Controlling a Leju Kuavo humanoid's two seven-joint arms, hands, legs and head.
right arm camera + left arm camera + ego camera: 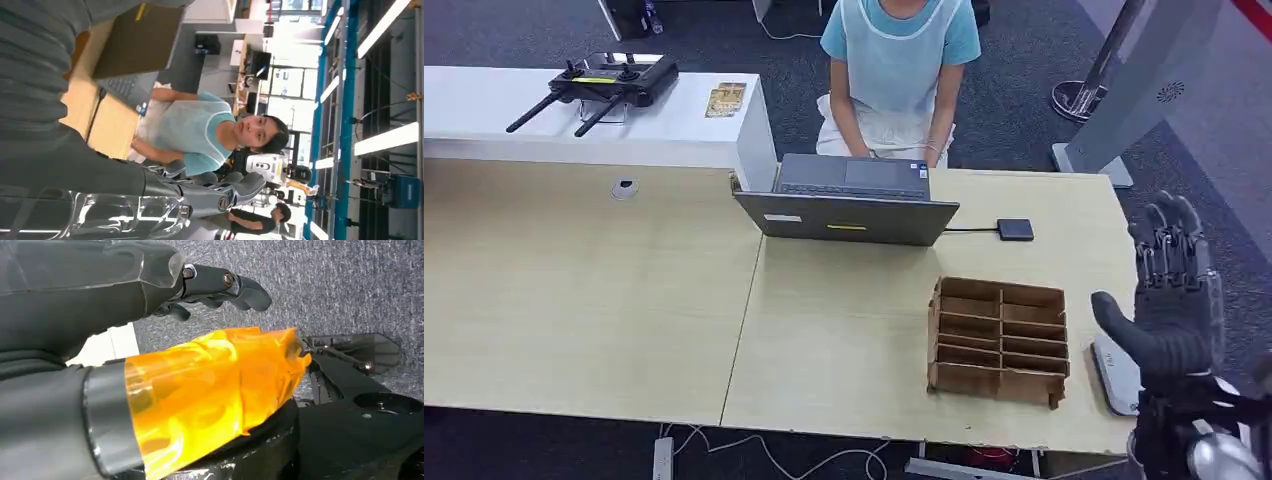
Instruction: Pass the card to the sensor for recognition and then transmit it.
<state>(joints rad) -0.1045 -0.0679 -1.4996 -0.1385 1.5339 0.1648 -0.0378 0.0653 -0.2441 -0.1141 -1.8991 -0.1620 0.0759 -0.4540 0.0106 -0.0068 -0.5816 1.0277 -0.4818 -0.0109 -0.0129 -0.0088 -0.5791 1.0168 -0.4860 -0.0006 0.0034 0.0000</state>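
My right hand [1169,300] is raised beyond the table's right edge, fingers upright, thumb out to the side, nothing in it. Its fingers [220,192] point to the right, below the seated person [200,132], in the right wrist view. A small black sensor pad [1015,229] lies on the table to the right of the laptop [849,200], joined to it by a cable. A white flat object [1114,375] lies at the table's right edge, partly hidden by my right hand; I cannot tell if it is the card. My left hand [150,340] hangs over grey carpet, fingers stretched out, holding nothing.
A brown cardboard organiser [999,340] with several compartments stands on the wooden table [624,300] near the front right. A person [894,70] sits behind the laptop. A white counter [574,120] at the back left carries a black controller [604,85].
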